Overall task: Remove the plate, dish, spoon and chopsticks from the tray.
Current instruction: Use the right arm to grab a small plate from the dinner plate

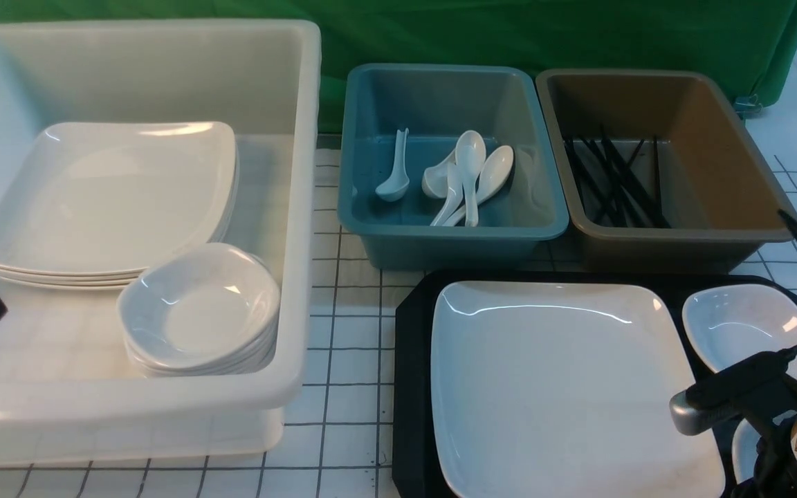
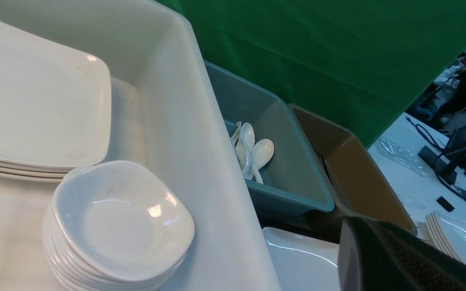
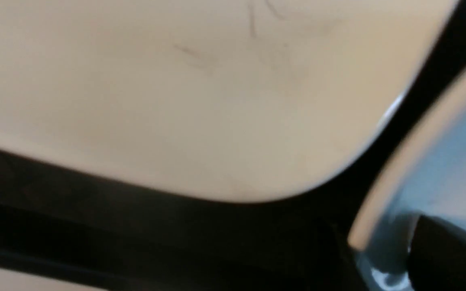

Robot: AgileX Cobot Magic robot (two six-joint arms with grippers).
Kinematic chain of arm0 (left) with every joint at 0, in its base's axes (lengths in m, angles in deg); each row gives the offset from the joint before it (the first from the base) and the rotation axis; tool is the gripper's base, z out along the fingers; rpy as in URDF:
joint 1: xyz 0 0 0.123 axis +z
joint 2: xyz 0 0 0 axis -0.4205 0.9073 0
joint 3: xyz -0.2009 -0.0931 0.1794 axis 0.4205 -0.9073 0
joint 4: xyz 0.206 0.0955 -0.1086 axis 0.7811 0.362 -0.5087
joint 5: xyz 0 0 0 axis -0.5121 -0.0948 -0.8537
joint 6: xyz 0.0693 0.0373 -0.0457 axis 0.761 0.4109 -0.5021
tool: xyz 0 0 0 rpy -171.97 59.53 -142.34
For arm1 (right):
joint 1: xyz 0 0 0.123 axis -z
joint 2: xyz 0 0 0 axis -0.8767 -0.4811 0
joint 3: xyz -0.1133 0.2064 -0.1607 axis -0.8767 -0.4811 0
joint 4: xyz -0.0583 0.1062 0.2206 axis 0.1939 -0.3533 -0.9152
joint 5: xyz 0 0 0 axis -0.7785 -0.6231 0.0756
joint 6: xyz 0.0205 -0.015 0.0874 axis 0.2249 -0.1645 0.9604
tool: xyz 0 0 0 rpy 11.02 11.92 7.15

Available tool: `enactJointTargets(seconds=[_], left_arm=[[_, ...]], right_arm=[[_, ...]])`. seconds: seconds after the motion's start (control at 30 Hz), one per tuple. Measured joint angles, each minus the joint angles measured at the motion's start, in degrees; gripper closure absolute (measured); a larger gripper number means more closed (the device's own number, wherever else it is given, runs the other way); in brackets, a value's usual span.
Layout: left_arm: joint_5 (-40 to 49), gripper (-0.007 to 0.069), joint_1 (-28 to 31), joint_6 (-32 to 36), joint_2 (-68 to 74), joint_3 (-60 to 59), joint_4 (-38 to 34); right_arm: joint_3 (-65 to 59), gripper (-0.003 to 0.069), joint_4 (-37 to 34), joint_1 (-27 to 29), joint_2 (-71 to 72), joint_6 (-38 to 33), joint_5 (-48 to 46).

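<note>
The right end effector (image 3: 378, 250) stands open astride a dish's (image 3: 455, 169) rim; the left end effector (image 2: 378, 254) is closed. Plate (image 1: 557, 394) and dishes await clearing from the tray (image 1: 412, 387); spoons (image 1: 470, 166) and chopsticks (image 1: 623, 183) lie in tubs (image 1: 454, 232).

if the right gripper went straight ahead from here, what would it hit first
Most likely the near dish on the tray: its rim shows right at the right gripper, though how much depth is left, if any, is unclear.

Chopsticks (image 1: 623, 180) lie inside the brown tub (image 1: 744, 159).
</note>
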Motion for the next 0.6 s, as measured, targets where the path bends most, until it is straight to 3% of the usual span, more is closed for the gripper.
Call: enactJointTargets(seconds=[0.23, 0.6], left_arm=[[0.5, 0.0606, 0.0, 0.1, 0.0, 0.0, 0.0], [0.6, 0.0605, 0.0, 0.1, 0.0, 0.0, 0.0]], right_arm=[[1.0, 0.045, 1.4, -0.5, -0.8, 0.4, -0.9], [4.2, 0.0491, 0.7, -0.5, -1.3, 0.0, -7.1]])
